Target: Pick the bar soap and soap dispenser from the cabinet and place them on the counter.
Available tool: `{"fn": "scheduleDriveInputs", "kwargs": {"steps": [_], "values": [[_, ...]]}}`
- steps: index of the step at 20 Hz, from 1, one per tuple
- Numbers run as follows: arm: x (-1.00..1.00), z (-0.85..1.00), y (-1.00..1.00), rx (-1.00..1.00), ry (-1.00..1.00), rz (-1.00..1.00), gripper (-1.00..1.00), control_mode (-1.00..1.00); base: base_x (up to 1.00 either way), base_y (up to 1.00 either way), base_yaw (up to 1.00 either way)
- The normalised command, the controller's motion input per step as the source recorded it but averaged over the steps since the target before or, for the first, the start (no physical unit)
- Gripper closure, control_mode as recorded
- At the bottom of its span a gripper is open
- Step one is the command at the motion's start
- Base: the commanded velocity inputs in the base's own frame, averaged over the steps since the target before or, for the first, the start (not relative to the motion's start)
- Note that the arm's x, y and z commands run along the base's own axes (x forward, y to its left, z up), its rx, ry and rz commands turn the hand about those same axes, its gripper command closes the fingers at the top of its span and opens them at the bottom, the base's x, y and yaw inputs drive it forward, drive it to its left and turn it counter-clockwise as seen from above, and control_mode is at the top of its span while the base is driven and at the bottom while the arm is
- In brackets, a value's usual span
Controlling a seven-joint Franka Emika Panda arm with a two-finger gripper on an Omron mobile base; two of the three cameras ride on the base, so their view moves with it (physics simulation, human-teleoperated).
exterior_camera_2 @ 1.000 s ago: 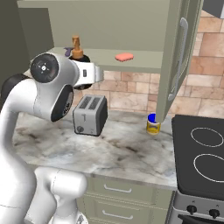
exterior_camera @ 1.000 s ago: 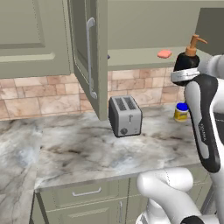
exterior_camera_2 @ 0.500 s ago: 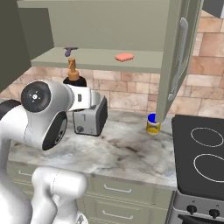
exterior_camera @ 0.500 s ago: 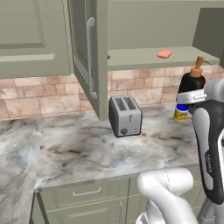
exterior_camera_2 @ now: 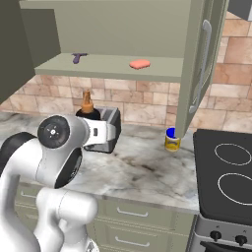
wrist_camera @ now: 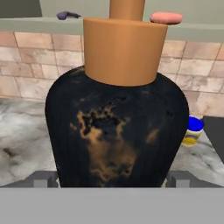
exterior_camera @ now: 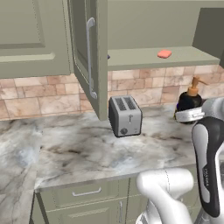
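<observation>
Soap dispenser (wrist_camera: 116, 118) now lowered from shelf height to just above the middle of the bench (exterior_camera: 78, 148); tool (wrist_camera: 113, 178) jaws wide around it.

We see the soap dispenser (wrist_camera: 116, 131) close up, black with an orange pump top, standing between the two fingertips (wrist_camera: 43, 178). Behind it the bar soap (wrist_camera: 166, 17) lies on the cabinet (wrist_camera: 192, 31) shelf, a yellow jar (wrist_camera: 191, 131) on the counter (wrist_camera: 22, 148) at right.
</observation>
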Motion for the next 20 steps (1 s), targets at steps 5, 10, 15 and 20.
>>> {"fn": "scheduleDriveInputs", "kwargs": {"steps": [5,10,15,20], "values": [[-0.04,-0.71,0.0,0.0,-0.04,0.03,1.0,-1.0,0.0,0.0,0.0],[0.0,-0.73,0.0,0.0,-0.04,0.02,1.0,-1.0,0.0,0.0,0.0],[0.07,-0.58,0.06,-0.02,-0.1,0.0,1.0,-1.0,0.0,0.0,0.0],[0.28,-0.48,0.1,-0.06,-0.11,-0.04,1.0,-1.0,0.0,0.0,0.0]]}}
